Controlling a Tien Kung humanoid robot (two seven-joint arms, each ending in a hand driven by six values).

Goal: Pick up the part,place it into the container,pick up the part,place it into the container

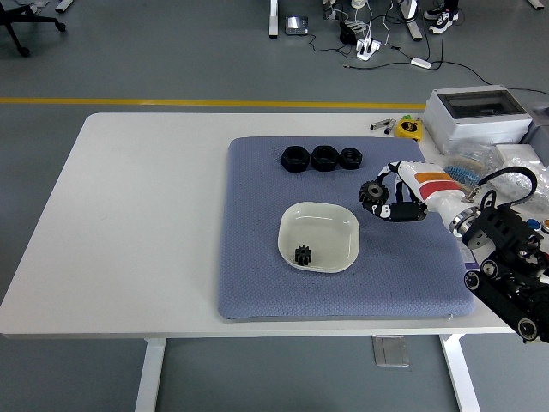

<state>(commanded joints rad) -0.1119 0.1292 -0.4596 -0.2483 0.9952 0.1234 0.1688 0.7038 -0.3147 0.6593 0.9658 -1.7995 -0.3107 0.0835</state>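
My right hand point(383, 199) comes in from the right edge and is shut on a black gear point(372, 191), held above the blue mat just right of the white bowl point(341, 222). A small black gear point(302, 254) lies inside the bowl near its front rim. Three black ring-shaped parts point(323, 158) stand in a row at the back of the mat. The left arm does not show.
The blue mat point(257, 257) covers the table's right half. A grey box point(477, 116), a yellow tape measure point(408, 128) and bagged parts point(480, 167) crowd the table's right side. The table's left half is bare white point(146, 206).
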